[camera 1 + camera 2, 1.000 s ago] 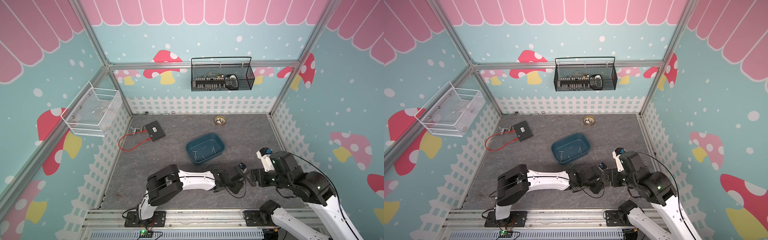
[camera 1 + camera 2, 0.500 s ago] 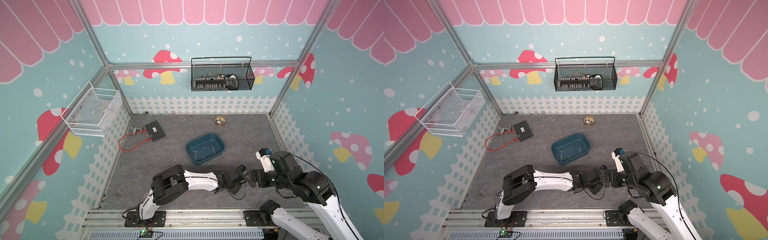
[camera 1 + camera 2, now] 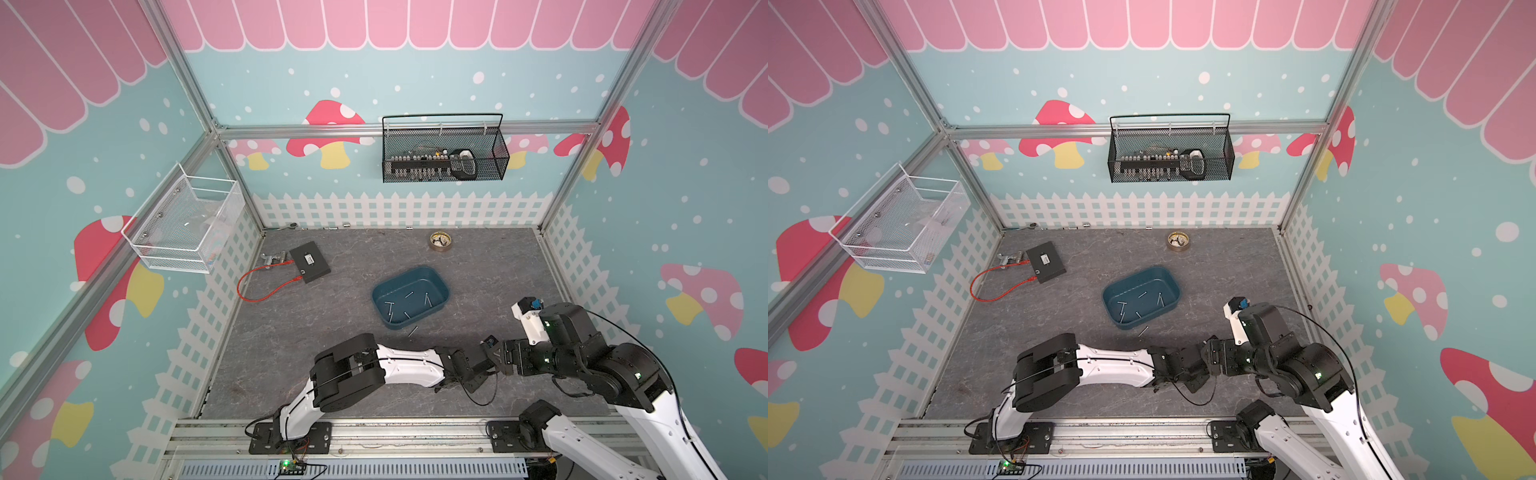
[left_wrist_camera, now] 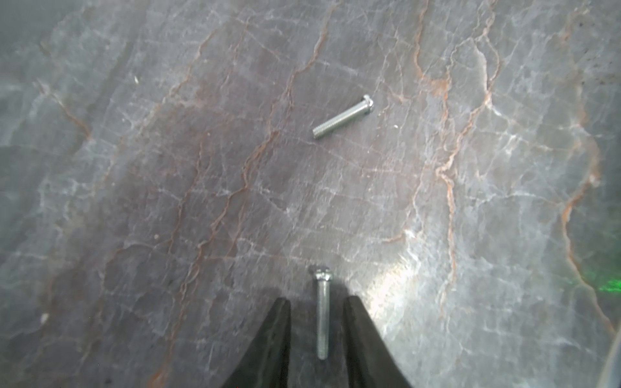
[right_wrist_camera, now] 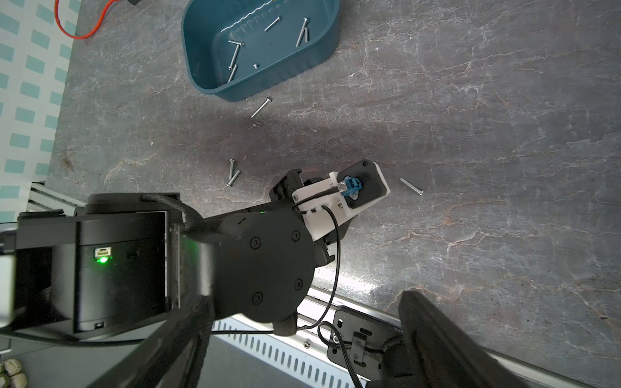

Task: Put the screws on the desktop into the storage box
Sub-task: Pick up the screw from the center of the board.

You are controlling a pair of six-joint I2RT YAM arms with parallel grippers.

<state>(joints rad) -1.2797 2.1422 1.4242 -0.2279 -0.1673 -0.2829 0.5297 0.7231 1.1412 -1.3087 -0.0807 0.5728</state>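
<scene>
Straddling one screw (image 4: 322,322) that lies flat on the tabletop (image 4: 168,168), the left tool (image 4: 316,299) holds its jaws narrowly apart. A sliver of stone shows on each side of the shank, so the tool is released and grips nothing. A second screw (image 4: 342,117) lies well apart from it, beyond the tips. In both top views this tool sits low and right of centre in the frame, near the right tool (image 5: 307,299), whose fingers (image 5: 437,336) are spread wide and empty. The storage box (image 3: 440,286) stands at mid-frame, skewed to the frame edges, with several loose screws (image 3: 409,305) lying inside. A lone screw (image 3: 412,331) lies on the tabletop just below the box's lower rim.
</scene>
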